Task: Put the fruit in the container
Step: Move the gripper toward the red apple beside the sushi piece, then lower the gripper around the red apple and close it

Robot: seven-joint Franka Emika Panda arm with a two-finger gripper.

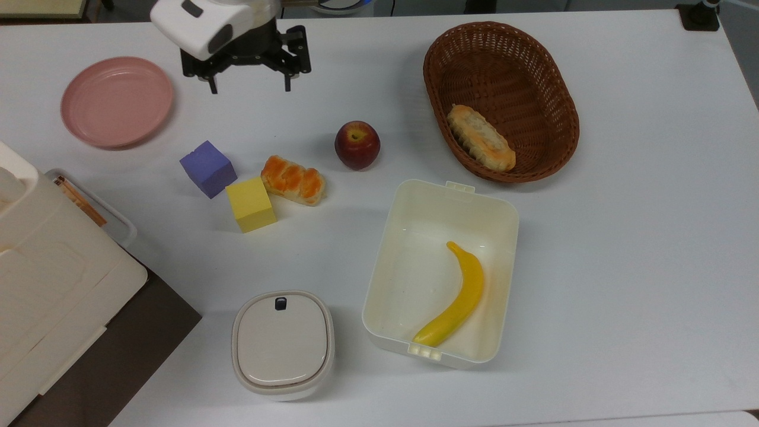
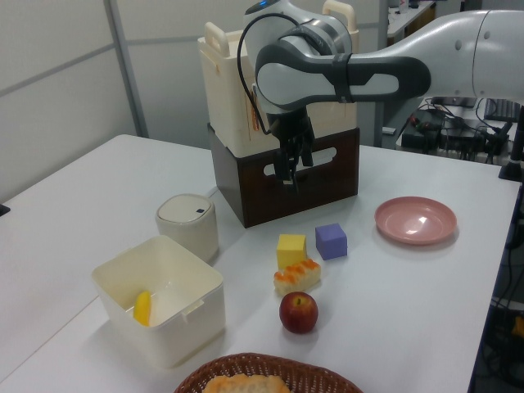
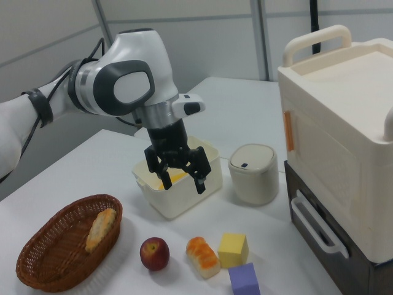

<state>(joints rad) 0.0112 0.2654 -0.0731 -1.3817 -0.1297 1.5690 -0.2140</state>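
The fruit, a dark red apple (image 1: 357, 145), sits on the white table between the orange-glazed roll (image 1: 293, 179) and the wicker basket (image 1: 501, 59). It also shows as the apple (image 2: 299, 312) in the left view and the apple (image 3: 154, 254) in the right view. The container (image 1: 409, 267), a cream-white tub, stands below the apple in the top view with a yellow banana (image 1: 456, 296) inside. My gripper (image 1: 249, 89) hangs open and empty above the table, up and to the left of the apple in the top view. The gripper (image 3: 177, 183) is well above the table.
A pink plate (image 1: 117, 101) lies at the top view's left. A purple cube (image 1: 208, 168) and a yellow cube (image 1: 251, 204) sit beside the roll. The basket holds a bread loaf (image 1: 480, 137). A white lidded box (image 1: 281, 344) and a large cream case (image 1: 47, 284) stand at the lower left.
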